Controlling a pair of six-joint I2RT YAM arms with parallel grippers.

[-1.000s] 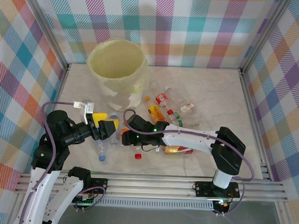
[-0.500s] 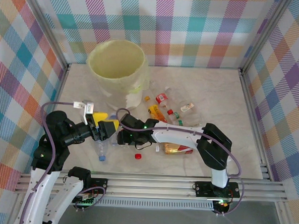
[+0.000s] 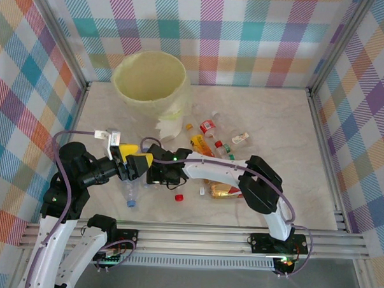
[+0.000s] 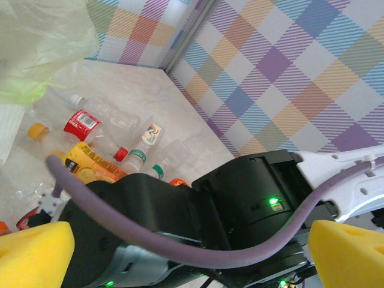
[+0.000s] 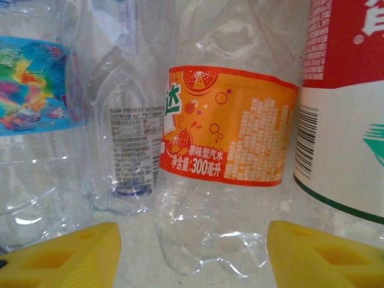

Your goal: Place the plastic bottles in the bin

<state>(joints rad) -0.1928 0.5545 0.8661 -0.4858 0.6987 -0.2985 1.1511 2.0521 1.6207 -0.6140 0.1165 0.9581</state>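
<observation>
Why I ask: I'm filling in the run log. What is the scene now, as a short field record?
bin: upright, far left of the table
plastic bottles: lying loose, right of the bin
left hand: open, holding nothing
right hand: open, fingers on either side of the orange-label bottle, no clamp evident
red cap: on a clear bottle lying on the table, near side

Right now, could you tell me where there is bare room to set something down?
The table is bare on its right side, between the plastic bottles and the right rail, and along the far wall right of the bin. Crowded: the middle, from the bin toward the near edge.
</observation>
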